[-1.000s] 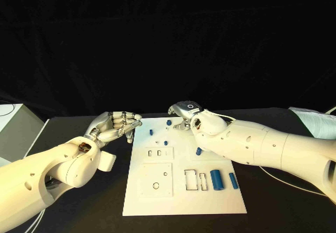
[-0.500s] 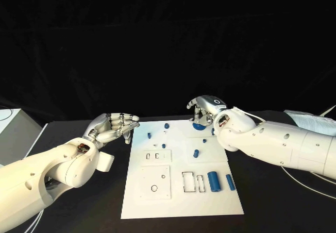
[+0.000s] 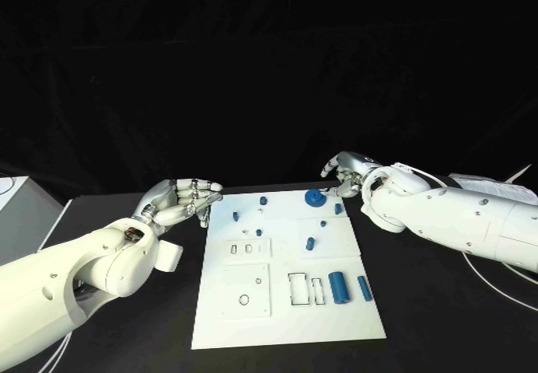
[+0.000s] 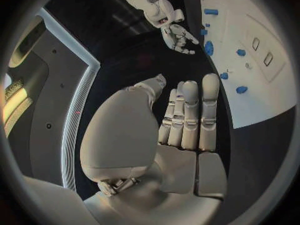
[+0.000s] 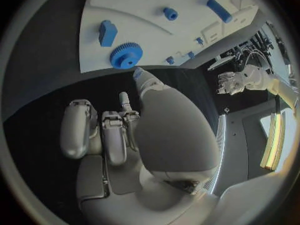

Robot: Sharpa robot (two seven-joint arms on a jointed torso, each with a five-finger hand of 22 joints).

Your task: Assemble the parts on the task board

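Observation:
The white task board (image 3: pixel 253 315) lies in the middle of the black table. A blue gear (image 3: pixel 315 199) sits at its far edge, also seen as the gear (image 5: pixel 126 55) beside a small blue block (image 5: pixel 107 32). Small blue pieces (image 3: pixel 256 231) dot the far half, and two blue cylinders (image 3: pixel 340 288) lie near the right edge. My right hand (image 3: pixel 350 175) hovers just right of the gear, holding nothing, its fingers (image 4: pixel 181 37) apart and bent down. My left hand (image 3: pixel 179 202) is off the board's far left corner with its fingers (image 4: pixel 187 115) curled in and nothing in them.
Rectangular and round cut-outs (image 3: pixel 249 291) mark the board's near half. A grey box (image 3: pixel 14 198) stands at the table's left edge and a white sheet (image 3: pixel 494 186) at its right. A cable (image 3: pixel 499 284) runs over the table under my right arm.
My right hand has moved right, off the board's far edge, and the blue gear it covered now lies in plain sight. My left hand has hardly moved.

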